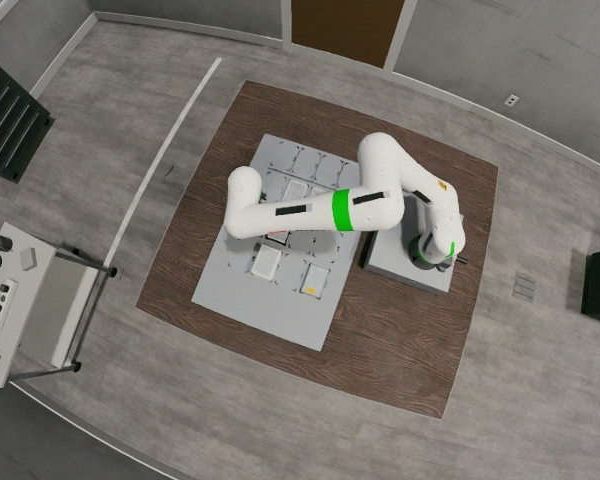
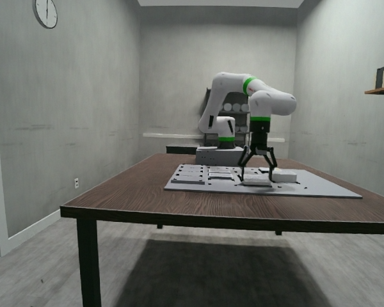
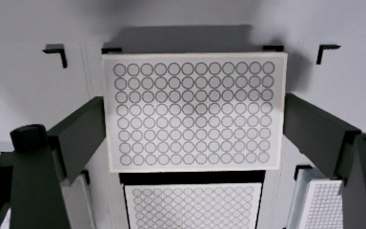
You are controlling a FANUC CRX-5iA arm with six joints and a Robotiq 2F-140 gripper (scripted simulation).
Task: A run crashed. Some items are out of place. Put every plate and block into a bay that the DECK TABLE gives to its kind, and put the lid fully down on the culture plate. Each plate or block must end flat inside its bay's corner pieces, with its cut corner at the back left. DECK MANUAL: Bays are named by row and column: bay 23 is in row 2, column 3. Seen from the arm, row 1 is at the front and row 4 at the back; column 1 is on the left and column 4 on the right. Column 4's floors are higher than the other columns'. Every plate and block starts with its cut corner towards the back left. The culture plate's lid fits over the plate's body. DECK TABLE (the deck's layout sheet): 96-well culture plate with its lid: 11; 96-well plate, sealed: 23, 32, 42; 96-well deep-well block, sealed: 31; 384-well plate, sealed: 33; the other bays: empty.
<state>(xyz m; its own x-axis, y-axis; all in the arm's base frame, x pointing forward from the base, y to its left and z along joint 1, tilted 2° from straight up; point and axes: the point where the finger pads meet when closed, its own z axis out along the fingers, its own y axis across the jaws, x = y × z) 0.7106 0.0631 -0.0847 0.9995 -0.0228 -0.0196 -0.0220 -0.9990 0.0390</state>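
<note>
I'm seeing the gripper [image 3: 194, 131] pinching a 96-well plate [image 3: 193, 111] by its two short sides, one dark finger [image 3: 82, 135] pressing on each end. In the exterior view the plate [image 2: 256, 180] is sitting low over the grey deck [image 2: 331, 191], though I cannot tell whether it is touching. Just beyond it in the wrist view, another 96-well plate [image 3: 192, 207] is lying in its bay, with a finer-gridded plate [image 3: 320, 205] beside it. Black corner pieces [image 3: 56, 52] are showing on the other side of the held plate.
</note>
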